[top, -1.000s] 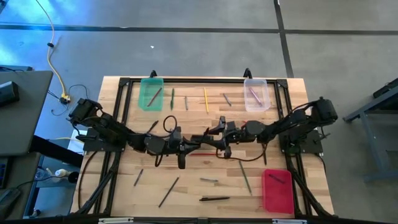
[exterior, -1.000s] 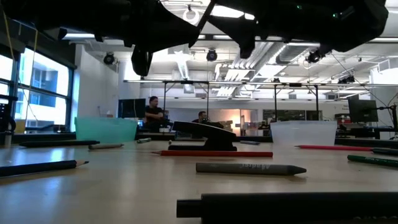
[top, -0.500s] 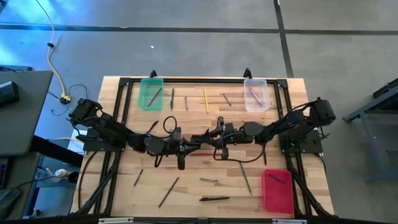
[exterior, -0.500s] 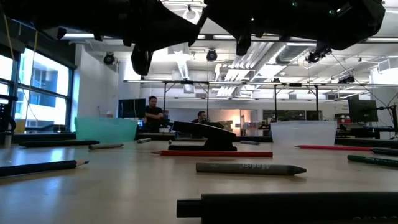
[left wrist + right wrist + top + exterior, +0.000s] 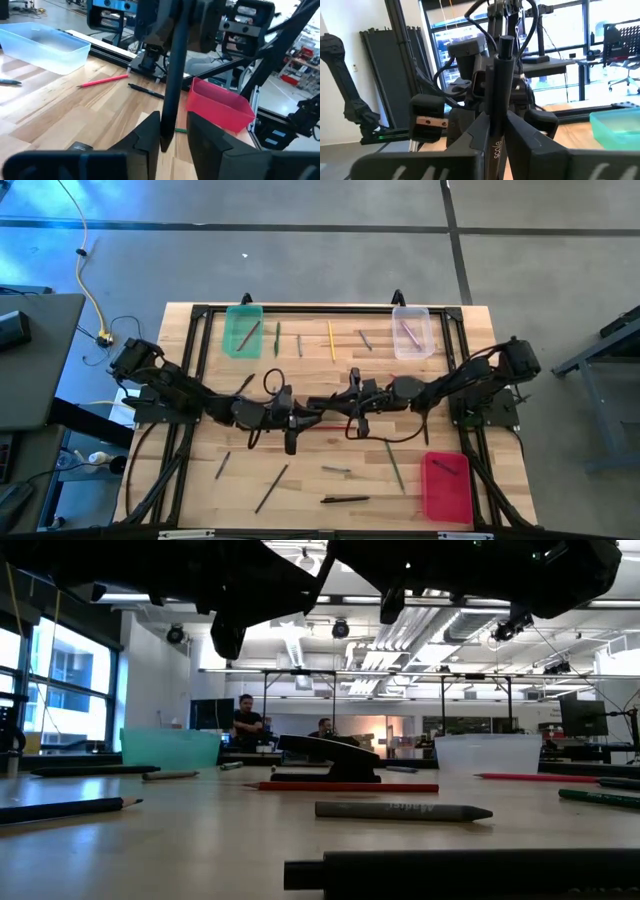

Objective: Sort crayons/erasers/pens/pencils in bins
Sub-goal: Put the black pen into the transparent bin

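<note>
At the middle of the table my two grippers meet tip to tip, well above the wood. A slim dark pen (image 5: 170, 75) stands between them. My right gripper (image 5: 495, 131), reaching in from the table's right (image 5: 346, 404), is shut on it. My left gripper (image 5: 173, 137), coming from the table's left (image 5: 304, 416), is open, its fingers on either side of the pen's lower end. The green bin (image 5: 243, 330) and the clear bin (image 5: 411, 332) stand at the far edge. The red bin (image 5: 446, 485) is at the near right. Pencils lie scattered on the table. My right gripper pinches the pen's shaft (image 5: 496, 112) between its two fingers, coming in about level from the table's right. One end of the pen (image 5: 506, 42) sticks up free above the fingers. The pen is lifted clear of the table. My left gripper may or may not touch the pen's lower end (image 5: 165, 142); I cannot tell.
A red pencil (image 5: 345, 786) lies on the table under the grippers, with a grey crayon (image 5: 402, 810) and a dark pen (image 5: 460, 870) nearer the front edge. Green, yellow and brown pencils lie between the far bins. More sticks lie along the near side (image 5: 345, 499).
My right gripper has shut on the pen: its fingers stood wide apart a second ago and now stand close together. Neither arm has shifted noticeably.
</note>
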Tool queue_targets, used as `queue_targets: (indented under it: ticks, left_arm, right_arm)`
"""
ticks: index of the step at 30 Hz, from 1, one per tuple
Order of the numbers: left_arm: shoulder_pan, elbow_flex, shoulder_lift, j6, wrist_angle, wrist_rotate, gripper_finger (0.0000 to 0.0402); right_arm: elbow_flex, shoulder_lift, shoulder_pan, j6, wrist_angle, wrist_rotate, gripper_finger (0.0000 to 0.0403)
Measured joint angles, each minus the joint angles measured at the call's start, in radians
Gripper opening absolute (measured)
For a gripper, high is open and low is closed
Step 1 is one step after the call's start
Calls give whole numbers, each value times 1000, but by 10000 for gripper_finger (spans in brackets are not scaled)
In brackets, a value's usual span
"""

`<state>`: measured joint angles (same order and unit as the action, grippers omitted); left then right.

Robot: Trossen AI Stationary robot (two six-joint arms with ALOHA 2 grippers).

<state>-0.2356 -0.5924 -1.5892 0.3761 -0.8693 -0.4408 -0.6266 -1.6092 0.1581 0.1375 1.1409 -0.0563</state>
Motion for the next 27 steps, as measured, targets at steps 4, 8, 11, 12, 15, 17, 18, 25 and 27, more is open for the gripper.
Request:
queue_targets:
  ticks: [4, 8, 11, 12, 15, 17, 18, 25, 27]
  left_arm:
    - [12, 5, 37, -38, 35, 6, 107]
    - [30, 31, 111, -88, 91, -18, 116]
    - [52, 67, 168, -130, 95, -19, 115]
    - [59, 80, 186, -142, 95, -11, 113]
    - [83, 125, 232, -160, 93, 14, 100]
    - [101, 159, 250, -163, 97, 25, 86]
    - [113, 175, 258, -163, 98, 34, 78]
    - [194, 261, 262, -159, 32, 115, 19]
    - [206, 280, 262, -155, 9, 125, 6]
  right_arm:
    - [0, 29, -3, -35, -4, -4, 19]
    - [0, 101, -38, -41, -91, -29, 18]
    - [0, 183, -83, -39, -231, -85, 18]
    - [-1, 212, -102, -36, -283, -97, 18]
    - [-3, 317, -172, -18, -465, -122, 17]
    - [-22, 383, -232, -9, -638, -151, 17]
    - [-40, 417, -268, -7, -744, -172, 17]
    - [-241, 467, -576, 5, -1364, -270, 17]
    - [-286, 442, -669, -10, -1450, -270, 17]
